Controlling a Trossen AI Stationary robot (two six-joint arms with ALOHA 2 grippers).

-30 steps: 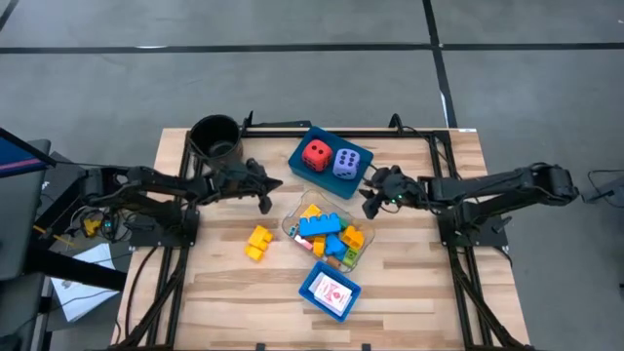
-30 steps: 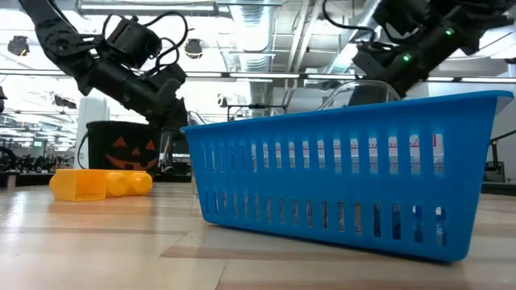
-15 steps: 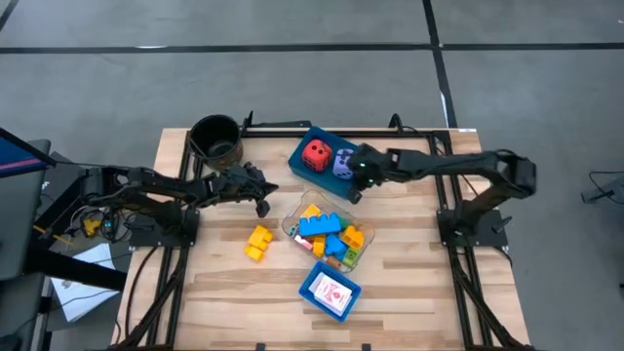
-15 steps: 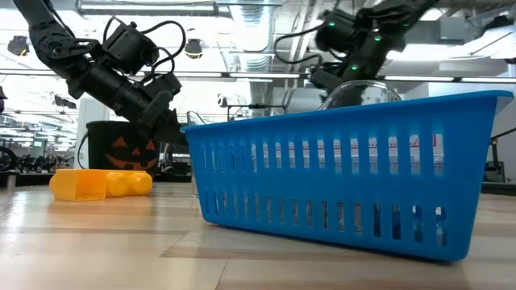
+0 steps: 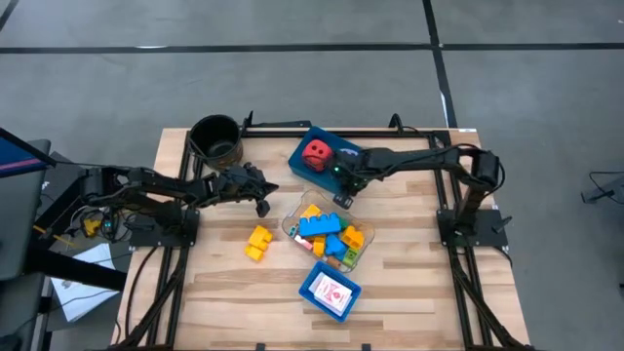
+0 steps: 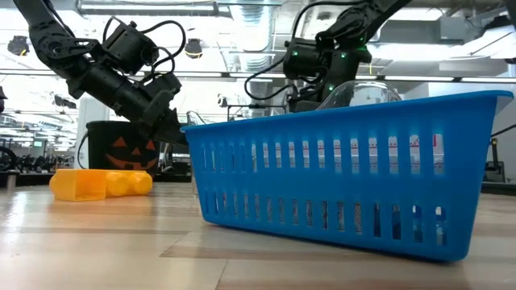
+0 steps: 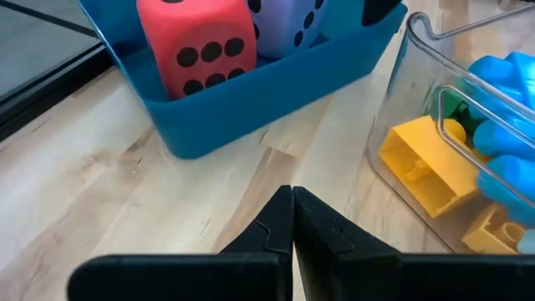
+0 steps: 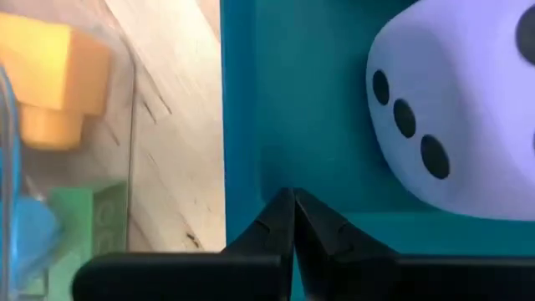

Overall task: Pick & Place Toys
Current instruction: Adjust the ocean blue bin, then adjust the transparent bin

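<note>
Left pincer [image 5: 263,202] closed, arm reaching toward table centre. Right pincer [image 5: 340,181] closed, arm stretched far left.

Overhead and wrist views share lavender die [image 8: 451,117].

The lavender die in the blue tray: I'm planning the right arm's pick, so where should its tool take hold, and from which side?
Probably from above, across two opposite flat faces of the lavender plastic die. It sits beside the red die inside the blue rectangular tray, whose walls block a sideways approach. The right tool would first need opening.
</note>
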